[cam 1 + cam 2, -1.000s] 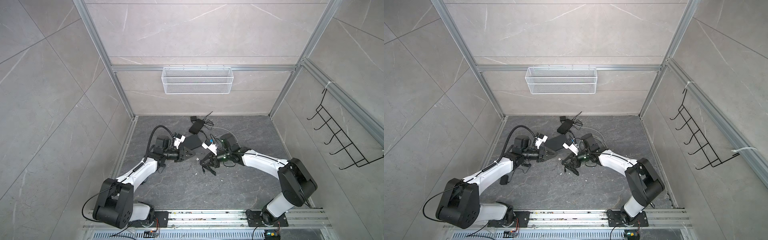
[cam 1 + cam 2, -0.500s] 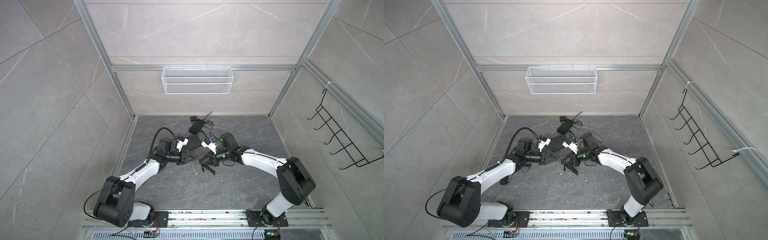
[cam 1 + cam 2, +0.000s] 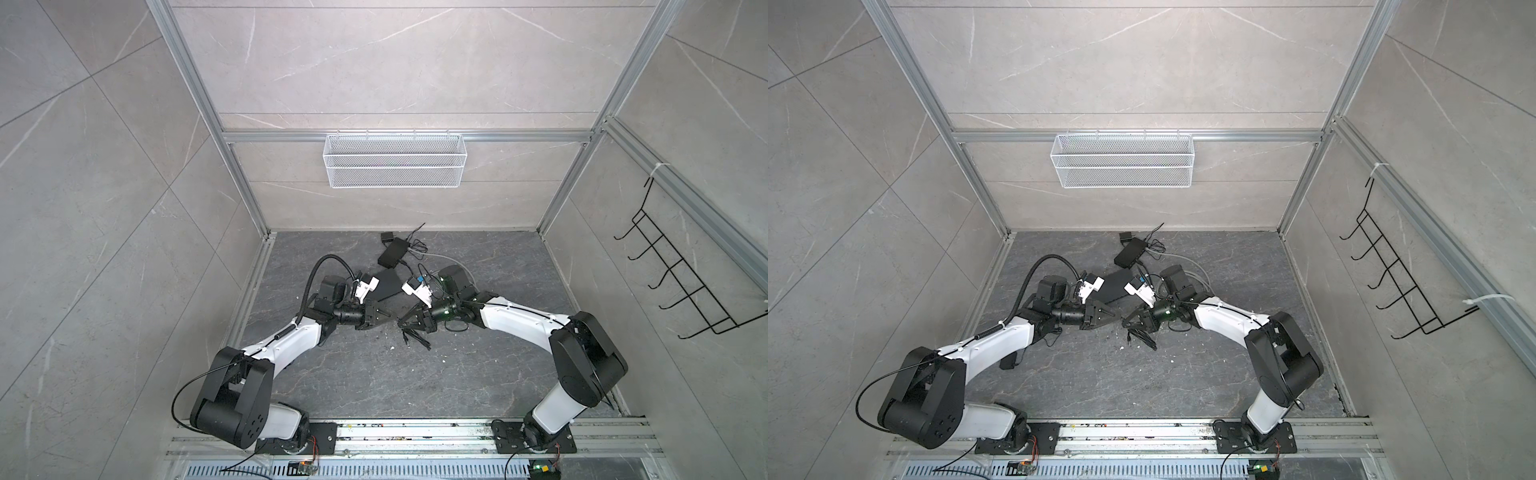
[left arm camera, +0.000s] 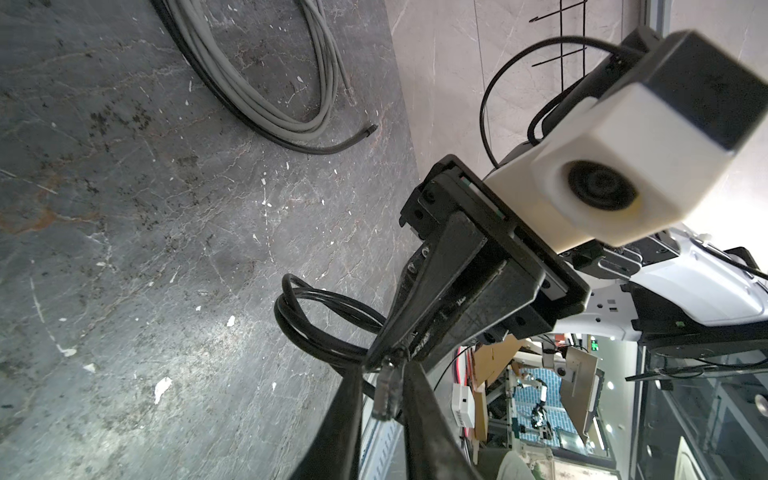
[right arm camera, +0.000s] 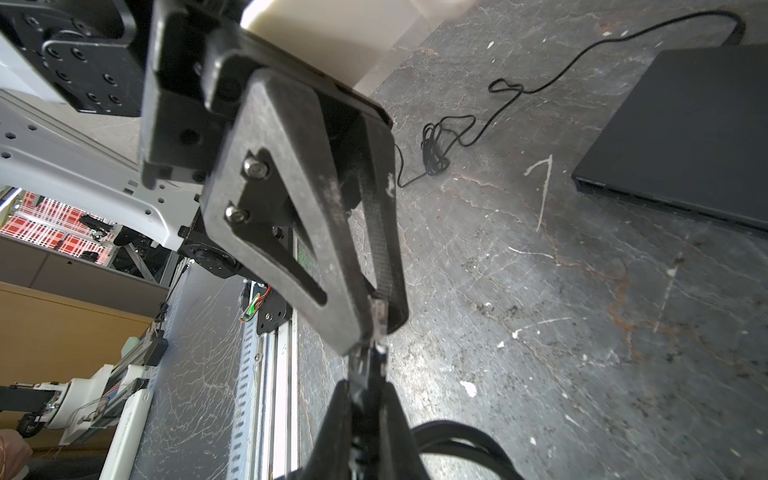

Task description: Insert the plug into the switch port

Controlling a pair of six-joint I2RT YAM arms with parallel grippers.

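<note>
Left arm and right arm reach low and nearly level over the counter, tips meeting mid-scene. The left jaws are closing on the clear plug, held off the counter. The right jaws grasp its black cable just behind.
</note>
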